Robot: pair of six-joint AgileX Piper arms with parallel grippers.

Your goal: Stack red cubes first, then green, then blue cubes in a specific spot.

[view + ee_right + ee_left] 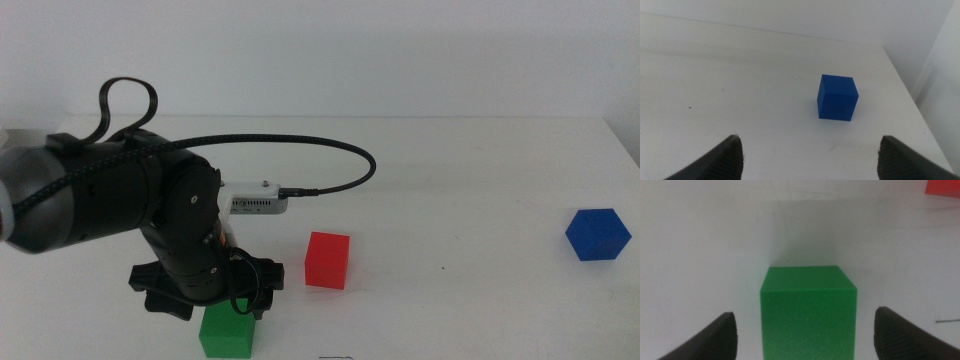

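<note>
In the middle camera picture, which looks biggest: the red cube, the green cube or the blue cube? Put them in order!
1. green cube, partly hidden by the left gripper
2. red cube
3. blue cube
The differences are slight; nearness to the camera may explain them.

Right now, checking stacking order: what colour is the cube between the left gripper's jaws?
Bright green cube; left wrist view.

White table (pixel 450 150), plain and flat. Green cube (pixel 226 332) sitting at the near edge. Red cube (pixel 327 260) close by, a bit further in, apart from the green. Blue cube (pixel 597 234) alone, far off by the right edge.
</note>
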